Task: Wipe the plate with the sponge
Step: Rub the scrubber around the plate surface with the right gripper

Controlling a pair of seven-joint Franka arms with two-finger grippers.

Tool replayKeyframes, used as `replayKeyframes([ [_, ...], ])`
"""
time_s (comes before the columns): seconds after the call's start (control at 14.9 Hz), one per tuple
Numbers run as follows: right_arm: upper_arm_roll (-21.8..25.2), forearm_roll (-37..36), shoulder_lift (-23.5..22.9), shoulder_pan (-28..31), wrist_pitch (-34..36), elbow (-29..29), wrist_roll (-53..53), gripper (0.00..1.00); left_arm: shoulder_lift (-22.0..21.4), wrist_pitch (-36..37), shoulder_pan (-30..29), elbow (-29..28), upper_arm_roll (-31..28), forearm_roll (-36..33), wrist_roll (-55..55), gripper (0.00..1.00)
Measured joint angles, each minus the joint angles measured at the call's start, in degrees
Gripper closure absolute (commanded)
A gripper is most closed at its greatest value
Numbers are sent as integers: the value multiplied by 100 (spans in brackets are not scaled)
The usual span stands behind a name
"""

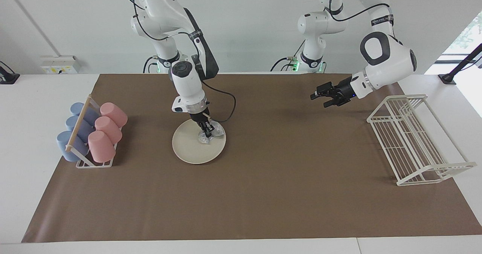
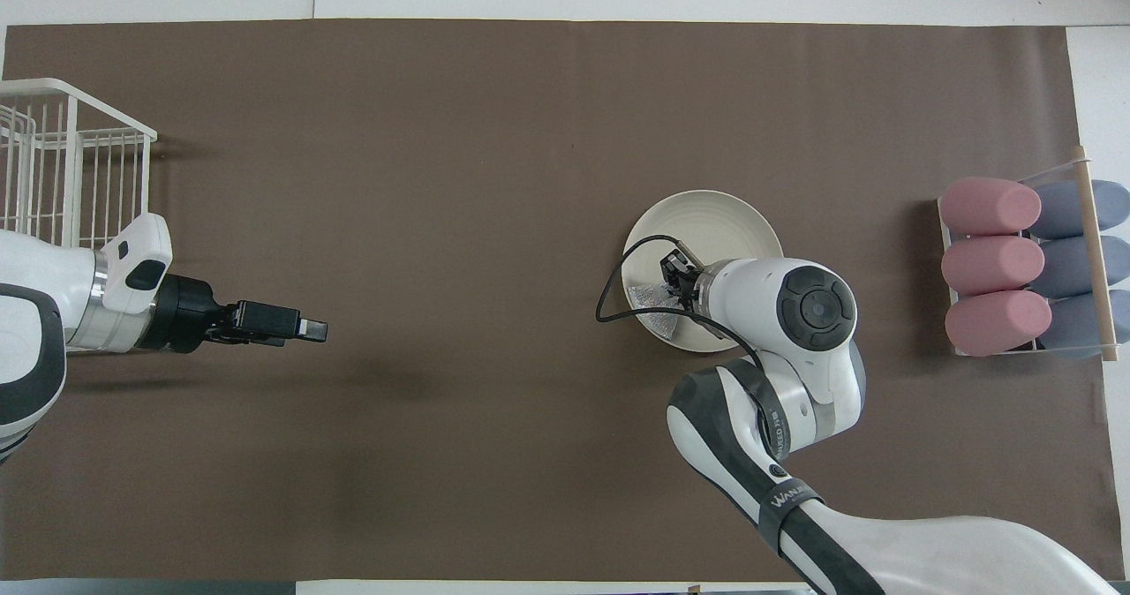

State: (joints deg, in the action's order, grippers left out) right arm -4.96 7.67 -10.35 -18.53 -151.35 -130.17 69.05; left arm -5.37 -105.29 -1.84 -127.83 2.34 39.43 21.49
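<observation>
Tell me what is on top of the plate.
On the round cream-white shallow plate lies the small silvery-white speckled sponge, at its edge toward the left arm's end, pinched by the right pincer. The plate surface under the sponge is hidden.
</observation>
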Motion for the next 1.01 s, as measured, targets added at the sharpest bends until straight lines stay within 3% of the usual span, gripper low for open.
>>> replayKeyframes([
  [0.2, 0, 6, 0, 127, -1, 1, -424, 100, 0, -4, 0, 0, 0, -9, 0, 0],
  [0.54, 7, 17, -14, 848, -4, 5, -1846, 100, 0, -11, 0, 0, 0, -11, 0, 0],
  [1.01, 0, 16, -13, 644, -4, 7, -1429, 100, 0, -38, 0, 0, 0, -116, 0, 0],
])
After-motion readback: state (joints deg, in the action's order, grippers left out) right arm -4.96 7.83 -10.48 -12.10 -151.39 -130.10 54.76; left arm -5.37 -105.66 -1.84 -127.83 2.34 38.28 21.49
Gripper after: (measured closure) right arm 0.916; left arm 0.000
